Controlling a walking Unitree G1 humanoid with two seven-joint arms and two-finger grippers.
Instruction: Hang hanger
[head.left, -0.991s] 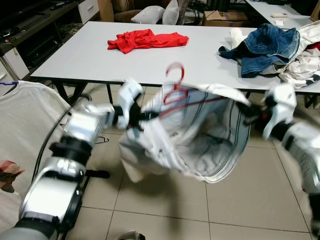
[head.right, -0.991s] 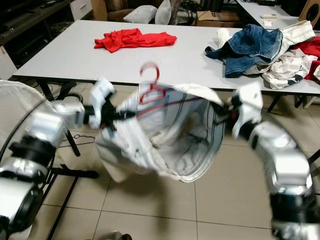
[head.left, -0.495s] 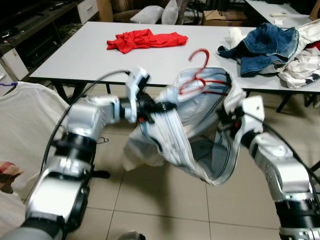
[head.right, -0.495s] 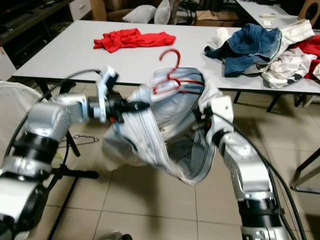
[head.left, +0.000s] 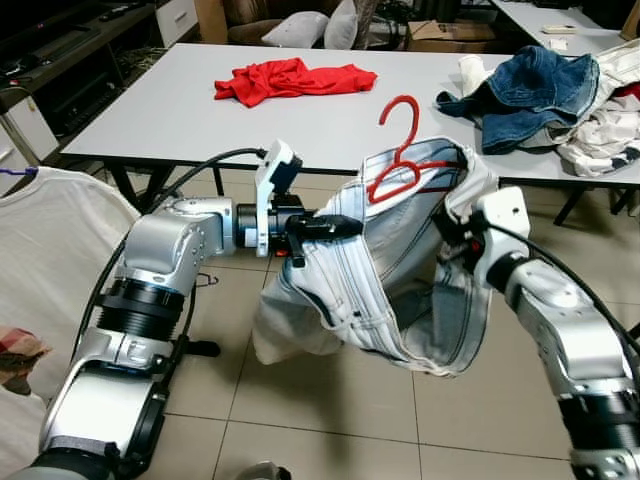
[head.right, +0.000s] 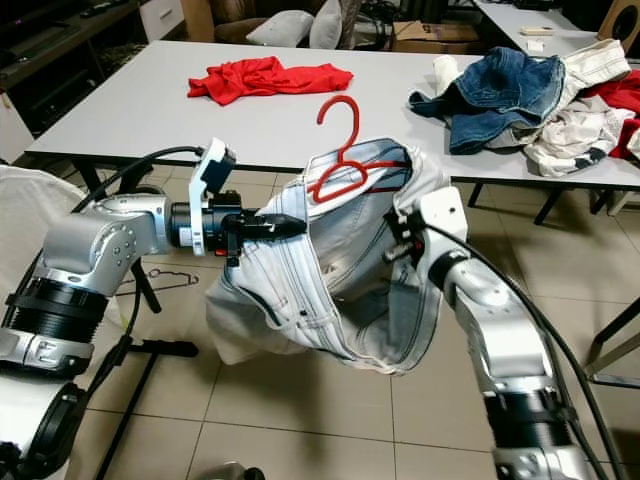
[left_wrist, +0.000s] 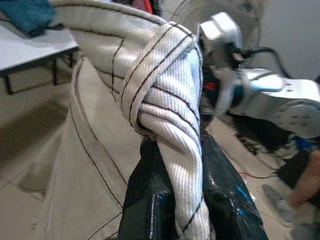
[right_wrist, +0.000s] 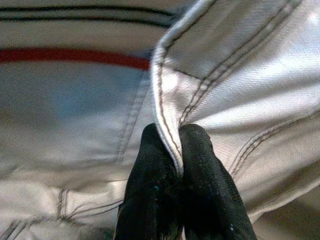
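We hold a pair of pale jeans (head.left: 400, 270) up between us and a long white table (head.left: 180, 110), with a red hanger (head.left: 400, 150) caught inside the waistband, its hook standing above the cloth. Our left gripper (head.left: 335, 226) is clamped on a bunched, ribbed fold of the waistband at one side; our right gripper (head.left: 447, 222) pinches a seamed edge at the other, its two black fingers (right_wrist: 200, 190) pressed tight on the hem. Between the two grips the waist gapes open and the legs sag in a heavy bag toward the floor (head.left: 330, 410).

The denim is thick, off-white, with dark double stitching; the hanger is thin, smooth and looks like plastic.

On the table behind lie a crumpled red shirt (head.left: 290, 78) and, well apart at the far right end, a heap of blue denim (head.left: 530, 95) touching a pile of white clothes (head.left: 610, 120). A white garment (head.left: 45, 250) hangs close at our left, just beside the left arm. A black stand foot (head.left: 195, 348) rests on the beige tiles. Cushions (head.left: 320, 28) and cardboard boxes (head.left: 450, 35) sit beyond the table, with dark shelving (head.left: 60, 60) along the left wall.
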